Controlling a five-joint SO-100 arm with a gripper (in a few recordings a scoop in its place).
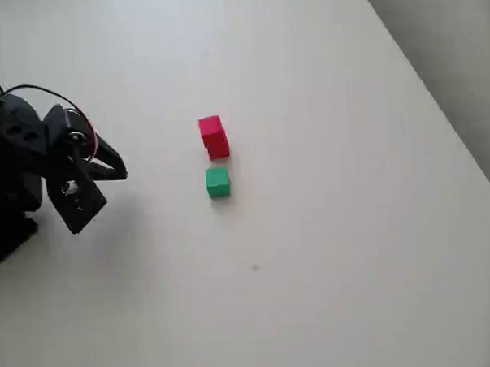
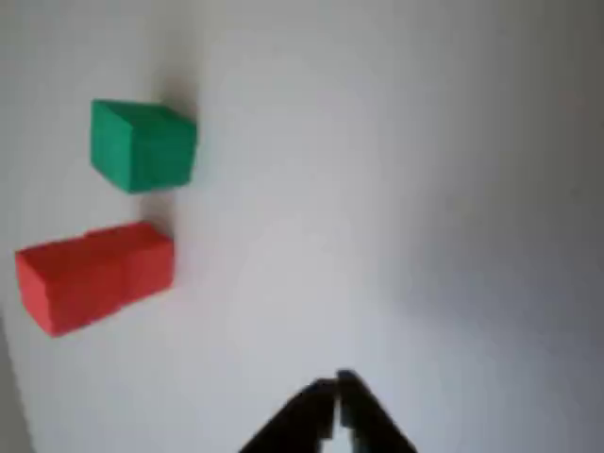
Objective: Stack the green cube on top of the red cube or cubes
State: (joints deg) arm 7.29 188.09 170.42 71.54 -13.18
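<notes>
While I watch from above, my gripper [image 1: 106,169] sits near the left edge of the tabletop [image 1: 354,252], black, with dark and red cables looping off behind it, and its fingers reach toward the middle of the table, well apart from the cubes. From up there I cannot judge the jaws well; the wrist view settles it, since the two dark fingertips [image 2: 316,415] meet at the bottom of that picture with hardly a slit between them and nothing held, so I call the gripper [image 2: 335,396] pinched together and empty. The green cube [image 1: 217,182] lies around the middle of the tabletop, just beside the red cubes [image 1: 214,136] but with a sliver of white surface between them. From overhead the red looks like one stepped block; the wrist view shows the red cubes [image 2: 94,276] as a long low bar, two alike pressed side by side, with the green cube [image 2: 143,144] standing free next to them. I can read no writing or labels on anything.
</notes>
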